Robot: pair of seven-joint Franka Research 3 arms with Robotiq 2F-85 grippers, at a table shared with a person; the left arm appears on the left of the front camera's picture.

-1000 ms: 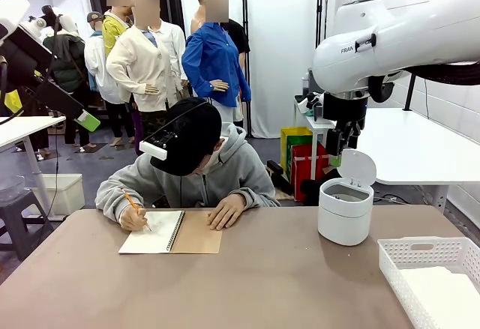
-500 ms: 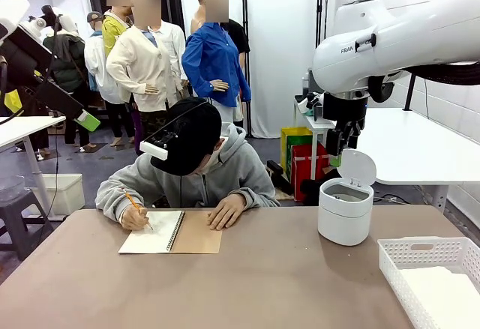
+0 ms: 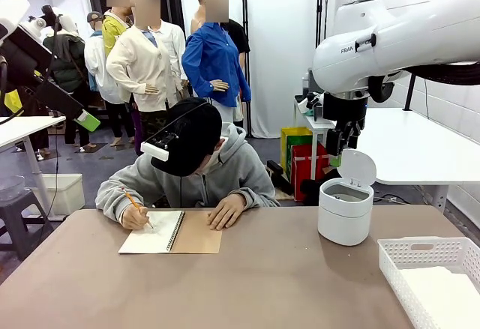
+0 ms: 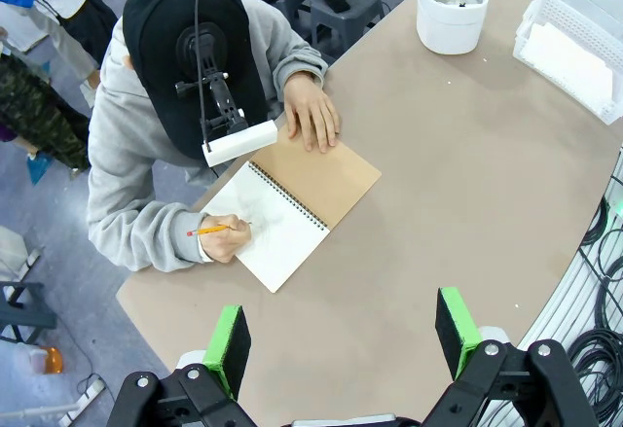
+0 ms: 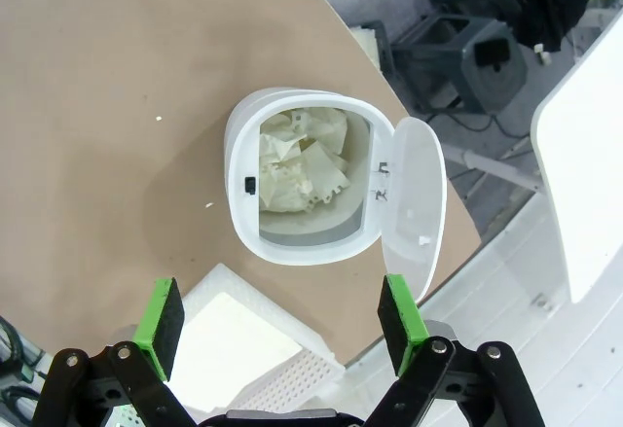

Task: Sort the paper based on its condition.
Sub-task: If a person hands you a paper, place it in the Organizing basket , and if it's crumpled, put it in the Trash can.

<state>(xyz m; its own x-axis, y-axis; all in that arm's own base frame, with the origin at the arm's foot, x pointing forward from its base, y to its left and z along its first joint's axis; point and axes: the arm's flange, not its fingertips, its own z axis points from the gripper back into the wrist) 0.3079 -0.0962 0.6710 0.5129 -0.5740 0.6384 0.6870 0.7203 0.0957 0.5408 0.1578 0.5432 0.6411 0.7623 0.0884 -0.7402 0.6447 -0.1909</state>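
Note:
Crumpled paper wads (image 5: 297, 164) lie inside the white bin (image 5: 248, 242), whose lid stands open. Smooth white paper sheets (image 3: 446, 295) lie flat in the white basket (image 3: 420, 252) at the table's front right. My right gripper (image 5: 280, 320) hangs open and empty straight above the bin; in the front view the right gripper (image 3: 341, 143) is just over the raised lid. High over the table's left side, my left gripper (image 4: 343, 339) is open and empty, looking down on the person's notebook (image 4: 292, 215).
A person in a grey hoodie (image 3: 225, 175) sits at the far edge and writes with a pencil (image 3: 133, 204) in a spiral notebook (image 3: 171, 232); one hand (image 3: 226, 212) rests on its brown cover. Bare brown table (image 3: 285, 284) lies between notebook, bin and basket.

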